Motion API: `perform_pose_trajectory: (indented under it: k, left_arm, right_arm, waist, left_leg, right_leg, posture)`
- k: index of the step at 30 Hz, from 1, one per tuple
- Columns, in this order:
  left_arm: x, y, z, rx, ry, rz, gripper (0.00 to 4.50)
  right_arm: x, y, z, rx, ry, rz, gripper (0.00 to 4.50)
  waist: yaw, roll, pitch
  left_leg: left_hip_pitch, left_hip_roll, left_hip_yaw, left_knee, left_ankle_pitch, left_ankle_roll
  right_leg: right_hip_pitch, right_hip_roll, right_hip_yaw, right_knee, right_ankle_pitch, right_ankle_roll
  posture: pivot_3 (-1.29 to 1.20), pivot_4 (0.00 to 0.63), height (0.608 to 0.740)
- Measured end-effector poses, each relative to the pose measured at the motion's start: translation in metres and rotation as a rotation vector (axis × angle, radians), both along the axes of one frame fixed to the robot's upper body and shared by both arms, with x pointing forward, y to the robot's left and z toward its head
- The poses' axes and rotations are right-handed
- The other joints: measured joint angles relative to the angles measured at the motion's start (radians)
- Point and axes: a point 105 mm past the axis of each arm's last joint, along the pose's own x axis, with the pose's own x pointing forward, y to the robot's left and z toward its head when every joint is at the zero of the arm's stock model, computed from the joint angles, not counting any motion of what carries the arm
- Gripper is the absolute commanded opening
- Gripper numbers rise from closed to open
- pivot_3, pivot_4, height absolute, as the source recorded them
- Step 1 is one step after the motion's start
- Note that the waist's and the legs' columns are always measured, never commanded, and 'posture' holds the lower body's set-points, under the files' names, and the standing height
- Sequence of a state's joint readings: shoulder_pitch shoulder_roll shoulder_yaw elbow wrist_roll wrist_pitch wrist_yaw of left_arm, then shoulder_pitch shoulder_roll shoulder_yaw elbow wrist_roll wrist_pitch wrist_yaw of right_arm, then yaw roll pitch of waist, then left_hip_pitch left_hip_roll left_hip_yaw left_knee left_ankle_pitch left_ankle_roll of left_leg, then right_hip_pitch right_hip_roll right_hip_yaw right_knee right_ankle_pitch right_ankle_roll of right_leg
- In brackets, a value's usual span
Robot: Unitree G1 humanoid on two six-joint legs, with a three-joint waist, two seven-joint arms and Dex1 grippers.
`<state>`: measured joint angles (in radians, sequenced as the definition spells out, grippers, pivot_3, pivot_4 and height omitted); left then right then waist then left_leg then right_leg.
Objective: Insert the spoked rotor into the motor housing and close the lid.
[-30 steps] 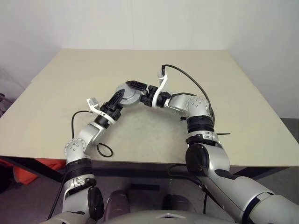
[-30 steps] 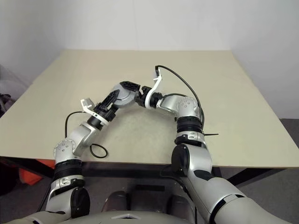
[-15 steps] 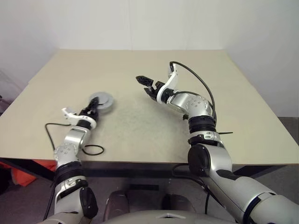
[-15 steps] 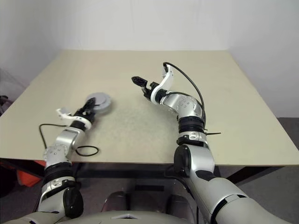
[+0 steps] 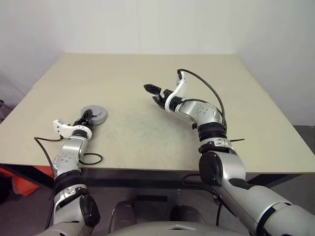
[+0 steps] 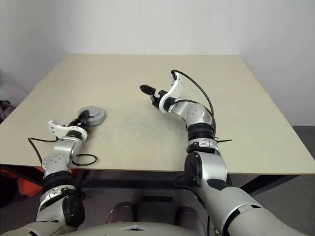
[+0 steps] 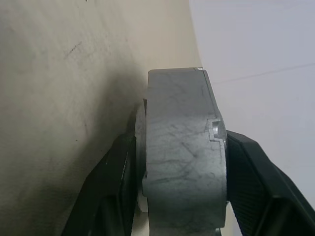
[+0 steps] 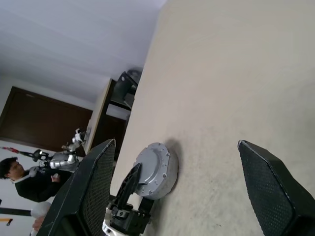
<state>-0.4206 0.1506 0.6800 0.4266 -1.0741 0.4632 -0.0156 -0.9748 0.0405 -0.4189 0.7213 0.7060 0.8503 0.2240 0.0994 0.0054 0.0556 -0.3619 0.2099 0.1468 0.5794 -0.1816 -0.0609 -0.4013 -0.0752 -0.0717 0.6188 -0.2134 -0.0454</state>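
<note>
The motor housing [image 5: 94,114] is a round grey casing with its lid on, resting on the table [image 5: 147,64] at the left. My left gripper [image 5: 86,117] holds it from the near side; in the left wrist view a black finger [image 7: 115,187] presses against each flank of the casing [image 7: 182,152]. The spoked rotor is hidden. My right gripper [image 5: 152,92] hovers above the middle of the table, open and empty, with its fingers [image 8: 96,191] wide apart. The right wrist view looks past them to the housing [image 8: 155,167].
A black cable loop [image 5: 91,158] lies near the table's front edge beside my left arm. A person [image 8: 22,179] stands in the room beyond the table's left side. The table stretches bare to the back and right.
Both grippers were together on the housing at mid-table. My left arm has carried it left and down onto the table. The right gripper has let go and drawn back.
</note>
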Motion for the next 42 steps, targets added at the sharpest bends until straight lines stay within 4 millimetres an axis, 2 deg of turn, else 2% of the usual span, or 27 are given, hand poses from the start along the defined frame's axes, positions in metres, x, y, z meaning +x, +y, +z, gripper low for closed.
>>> perform_pose_trajectory:
  k: [3,6,11,14,16,18,19,22,24,26,29,34,42]
  left_arm:
    - [0.001,0.007,0.003,0.044,0.011,0.036,4.03]
    - [0.000,0.025,0.004,0.105,0.043,0.126,4.03]
    - [-0.017,0.073,0.010,0.214,0.077,0.325,4.03]
    - [-0.021,0.087,0.022,0.324,0.066,0.385,4.03]
    - [-0.018,0.086,0.032,0.430,0.042,0.382,4.03]
    - [-0.010,0.074,0.045,0.526,-0.006,0.323,4.03]
    - [-0.003,0.059,0.054,0.592,-0.055,0.253,4.03]
    - [0.010,0.004,0.078,0.789,-0.214,-0.025,4.03]
    - [0.013,-0.035,0.088,0.901,-0.309,-0.211,4.03]
    - [0.011,-0.069,0.090,0.982,-0.382,-0.380,4.03]
    - [0.005,-0.104,0.082,1.059,-0.435,-0.588,4.03]
    - [-0.007,-0.137,0.058,1.147,-0.446,-0.837,4.03]
    - [-0.011,-0.149,0.049,1.157,-0.451,-0.884,4.03]
  right_arm:
    - [0.000,0.000,-0.003,-0.004,0.013,0.005,4.50]
    - [0.002,0.000,-0.003,-0.018,0.018,0.014,4.50]
    - [0.008,-0.008,-0.005,-0.062,0.001,-0.002,4.50]
    - [0.010,-0.005,-0.003,-0.136,-0.088,0.005,4.50]
    - [0.011,-0.005,0.000,-0.231,-0.226,0.000,4.50]
    - [0.011,-0.009,-0.002,-0.318,-0.328,-0.004,4.50]
    - [0.011,-0.014,-0.005,-0.371,-0.377,-0.004,4.50]
    - [0.010,-0.029,-0.010,-0.484,-0.485,0.028,4.50]
    - [0.010,-0.041,-0.007,-0.521,-0.550,0.055,4.50]
    - [0.009,-0.053,-0.001,-0.556,-0.613,0.078,4.50]
    - [0.010,-0.072,0.000,-0.632,-0.670,0.099,4.50]
    - [0.007,-0.097,-0.012,-0.750,-0.696,0.165,4.50]
    - [-0.003,-0.101,-0.038,-0.784,-0.681,0.214,4.50]
  waist:
    - [-0.005,0.000,0.000]
    - [-0.013,0.000,0.000]
    - [-0.008,-0.001,0.000]
    - [0.001,-0.001,0.000]
    - [0.011,-0.003,0.000]
    - [0.022,-0.005,0.000]
    - [0.029,-0.007,0.001]
    - [0.035,-0.008,0.001]
    - [0.033,-0.008,0.001]
    - [0.026,-0.008,0.001]
    - [0.017,-0.007,0.002]
    - [0.000,-0.006,0.002]
    - [-0.002,-0.005,0.003]
  left_leg:
    - [0.002,0.000,0.001,0.000,0.001,-0.001]
    - [0.003,0.002,0.002,0.000,0.002,-0.003]
    - [0.005,0.002,0.002,0.000,0.002,-0.003]
    - [0.003,0.001,0.001,0.000,0.002,-0.002]
    - [0.002,0.002,0.001,0.000,0.001,-0.002]
    - [0.001,0.002,0.001,0.001,0.001,-0.002]
    - [0.001,0.002,0.001,0.001,0.001,-0.001]
    - [0.000,0.002,0.001,0.002,0.001,-0.001]
    - [0.001,0.002,0.001,0.003,0.001,0.000]
    - [0.001,0.001,0.002,0.003,0.001,0.000]
    - [0.001,0.002,0.002,0.002,0.001,0.000]
    - [0.001,0.002,0.002,0.003,0.000,0.001]
    - [0.001,0.002,0.002,0.005,0.000,0.004]
  right_leg:
    - [0.001,0.000,0.001,0.001,-0.001,-0.002]
    - [0.001,0.001,0.003,0.003,-0.004,0.000]
    - [0.000,0.002,0.003,0.003,-0.001,-0.005]
    - [0.000,0.001,0.003,0.002,-0.001,-0.006]
    - [0.000,0.001,0.002,0.002,-0.001,-0.006]
    - [0.000,0.000,0.001,0.002,-0.001,-0.006]
    - [0.000,0.000,0.001,0.002,-0.001,-0.006]
    - [0.000,-0.002,0.001,0.003,-0.001,-0.006]
    - [0.000,-0.002,0.002,0.003,-0.001,-0.006]
    - [0.000,-0.001,0.002,0.004,-0.001,-0.007]
    - [0.000,0.001,0.002,0.005,-0.001,-0.009]
    - [0.000,0.001,0.002,0.005,-0.001,-0.010]
    - [0.000,0.001,0.001,0.005,-0.001,-0.011]
  posture:
    - [0.00,0.000,0.740]
    - [0.00,0.000,0.740]
    - [0.00,0.000,0.740]
    - [0.00,0.000,0.740]
    - [0.00,0.000,0.740]
    - [0.00,0.000,0.740]
    - [0.00,0.000,0.740]
    - [0.00,0.000,0.740]
    - [0.00,0.000,0.740]
    - [0.00,0.000,0.740]
    - [0.00,0.000,0.740]
    - [0.00,0.000,0.740]
    - [0.00,0.000,0.740]
